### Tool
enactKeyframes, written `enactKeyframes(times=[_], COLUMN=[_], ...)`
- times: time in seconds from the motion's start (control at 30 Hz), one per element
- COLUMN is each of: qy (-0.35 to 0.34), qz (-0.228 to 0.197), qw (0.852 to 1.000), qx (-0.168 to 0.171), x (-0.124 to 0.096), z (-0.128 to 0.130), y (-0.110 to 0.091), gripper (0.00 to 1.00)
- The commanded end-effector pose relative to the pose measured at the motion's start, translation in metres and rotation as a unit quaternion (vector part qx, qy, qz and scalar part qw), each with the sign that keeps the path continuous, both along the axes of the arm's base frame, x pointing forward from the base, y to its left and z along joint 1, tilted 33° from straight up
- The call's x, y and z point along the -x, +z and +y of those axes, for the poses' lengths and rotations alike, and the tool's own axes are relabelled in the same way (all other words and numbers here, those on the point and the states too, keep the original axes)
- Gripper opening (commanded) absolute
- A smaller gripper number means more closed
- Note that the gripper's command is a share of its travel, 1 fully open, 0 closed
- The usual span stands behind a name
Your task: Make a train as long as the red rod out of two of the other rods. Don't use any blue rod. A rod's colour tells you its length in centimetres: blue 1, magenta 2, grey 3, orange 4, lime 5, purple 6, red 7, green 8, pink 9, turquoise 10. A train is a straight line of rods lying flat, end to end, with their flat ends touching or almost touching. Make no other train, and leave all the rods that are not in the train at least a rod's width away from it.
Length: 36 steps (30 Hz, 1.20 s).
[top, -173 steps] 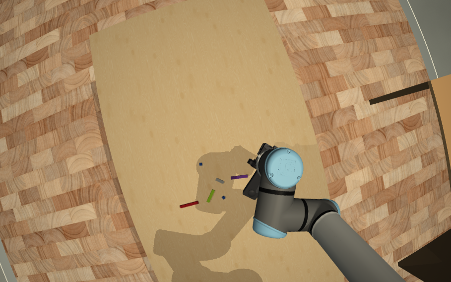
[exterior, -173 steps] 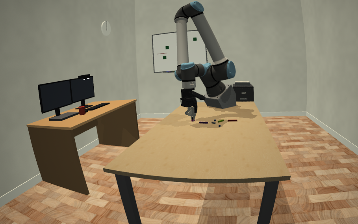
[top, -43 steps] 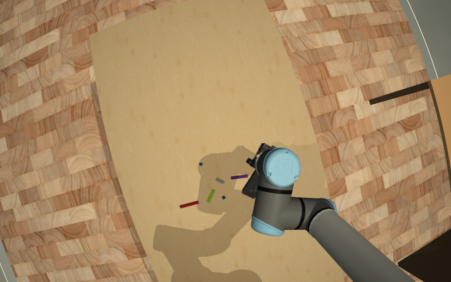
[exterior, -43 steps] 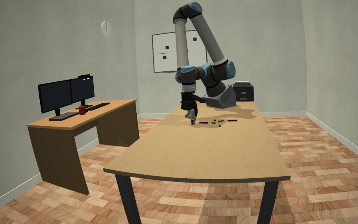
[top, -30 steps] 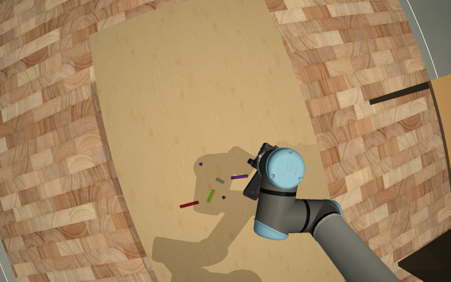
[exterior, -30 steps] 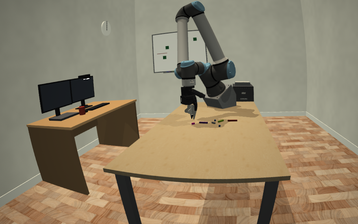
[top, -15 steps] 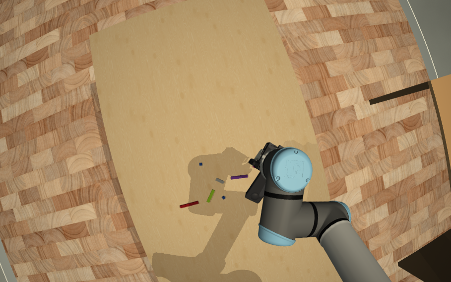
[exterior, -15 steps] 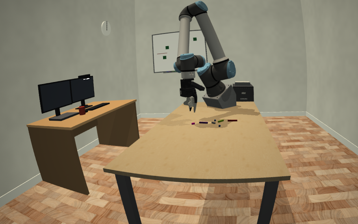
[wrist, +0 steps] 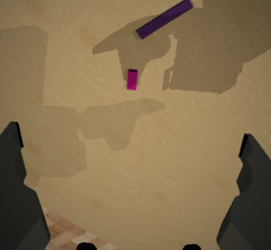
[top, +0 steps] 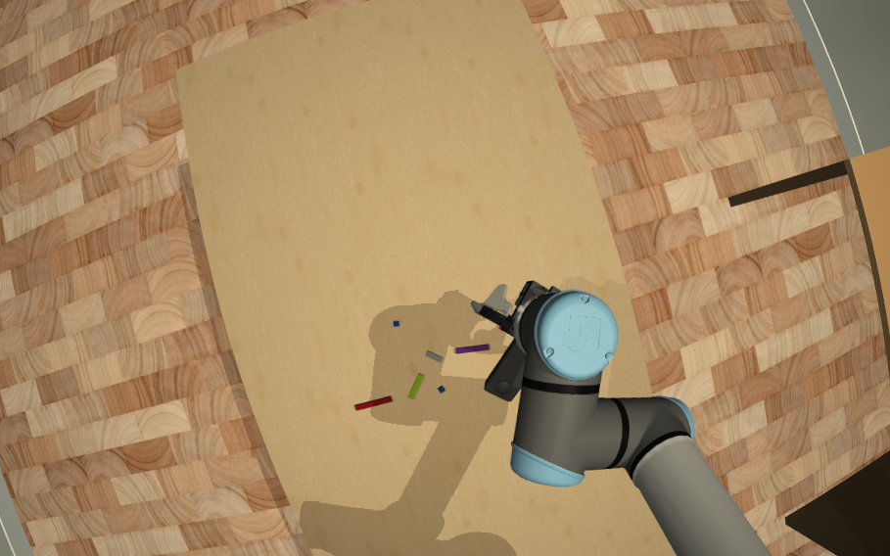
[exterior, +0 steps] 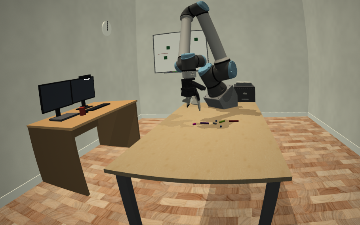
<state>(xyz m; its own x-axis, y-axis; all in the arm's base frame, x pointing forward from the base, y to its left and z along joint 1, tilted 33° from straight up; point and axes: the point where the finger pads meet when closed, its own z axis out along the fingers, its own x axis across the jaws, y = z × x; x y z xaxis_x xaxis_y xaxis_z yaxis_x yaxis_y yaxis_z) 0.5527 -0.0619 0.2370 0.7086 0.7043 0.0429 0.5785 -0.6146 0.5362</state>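
My gripper is open and empty, hanging well above the table. The short magenta rod lies flat on the table below and ahead of the fingers; in the top view the arm hides it. The purple rod lies a short gap beyond it, at an angle. Further on lie the grey rod, the lime rod and the red rod, all apart from one another.
Two small blue rods lie among the others. The rods sit on a long wooden table near the arm's base. A desk with monitors stands to the left.
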Motion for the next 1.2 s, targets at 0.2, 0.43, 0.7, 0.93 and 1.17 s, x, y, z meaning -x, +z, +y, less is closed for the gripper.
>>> enactKeyframes(times=[0.2,0.43,0.7,0.93,1.17], qy=[0.000,0.010,0.030,0.046,0.048], qz=[-0.001,0.006,0.015,0.019,0.020], qw=[1.000,1.000,0.999,0.999,0.998], qx=[0.000,0.002,0.011,0.022,0.023], x=[0.000,0.001,0.015,0.034,0.038], z=[0.000,0.034,0.102,0.151,0.157], y=[0.001,-0.024,-0.071,-0.105,-0.109], gripper=[1.00,1.00,1.00,1.00,0.14])
